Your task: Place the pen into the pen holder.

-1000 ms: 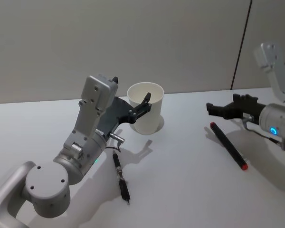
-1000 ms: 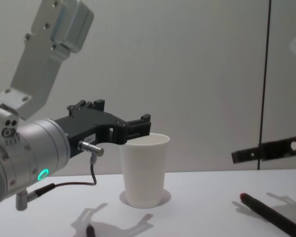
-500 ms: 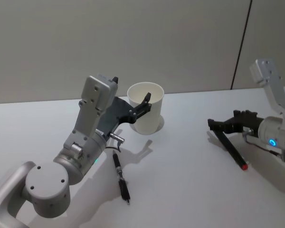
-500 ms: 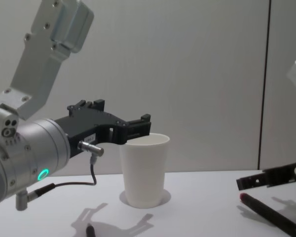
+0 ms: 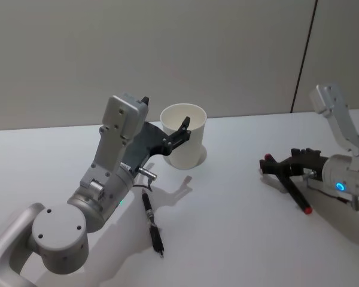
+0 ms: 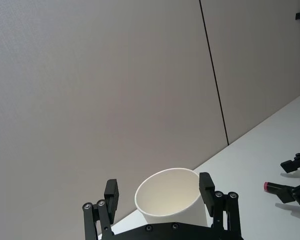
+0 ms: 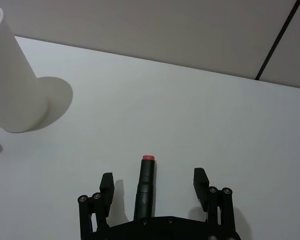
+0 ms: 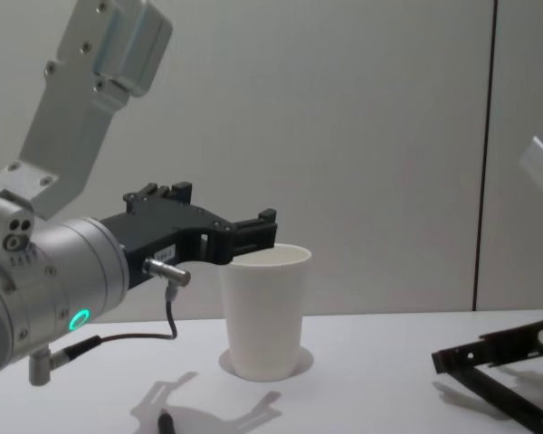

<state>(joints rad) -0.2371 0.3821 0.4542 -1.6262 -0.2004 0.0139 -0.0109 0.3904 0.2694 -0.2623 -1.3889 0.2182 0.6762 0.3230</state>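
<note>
White cup (image 5: 183, 139) (one) by spread left hand (image 6: 158, 185); spread right hand (image 7: 153, 177) straddles one pen (image 7: 144, 192).

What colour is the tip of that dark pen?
Red. The pen shows its end cap best in head view.

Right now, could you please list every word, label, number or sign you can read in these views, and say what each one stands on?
No text here can be read.
On the plain white tapered paper cup: no marks.
On the slim dark pen with a red end cap: no print visible.
On the grey housing of the left arm: tiny marks, too small to read.
On the left gripper, open around the cup: a small pale label, too small to read.
On the right gripper, open astride the pen: no labels.
</note>
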